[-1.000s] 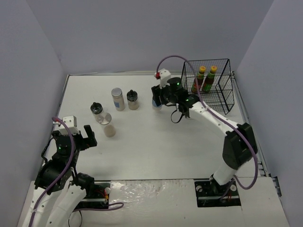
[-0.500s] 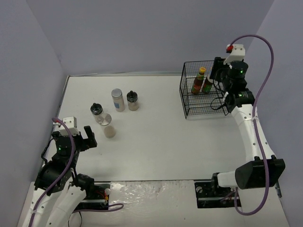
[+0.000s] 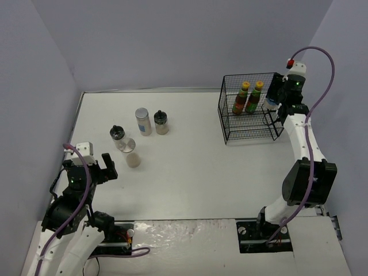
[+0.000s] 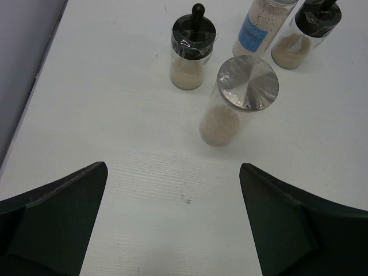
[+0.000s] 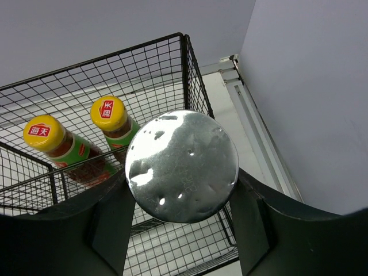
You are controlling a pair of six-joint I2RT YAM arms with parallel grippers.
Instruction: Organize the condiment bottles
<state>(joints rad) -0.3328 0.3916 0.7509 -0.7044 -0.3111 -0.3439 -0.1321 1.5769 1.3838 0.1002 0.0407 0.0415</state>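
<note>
My right gripper [image 3: 274, 99] is shut on a pale silver-lidded jar [image 5: 181, 165] and holds it over the right part of the black wire basket [image 3: 250, 75]. Two dark sauce bottles with yellow caps [image 3: 242, 98] [image 3: 255, 96] stand inside the basket, to the left of the jar; they also show in the right wrist view [image 5: 63, 150] [image 5: 115, 123]. On the table's left stand a blue-labelled silver-lidded jar [image 3: 142, 121], a black-capped shaker [image 3: 161, 122], a second shaker [image 3: 118, 136] and another silver-lidded jar [image 3: 132, 154]. My left gripper [image 3: 98, 169] is open and empty, short of them.
The basket stands at the back right of the white table [image 3: 201, 167], close to the right wall. In the left wrist view the nearest jar [image 4: 241, 98] and shaker [image 4: 194, 52] stand ahead of the open fingers [image 4: 63, 201].
</note>
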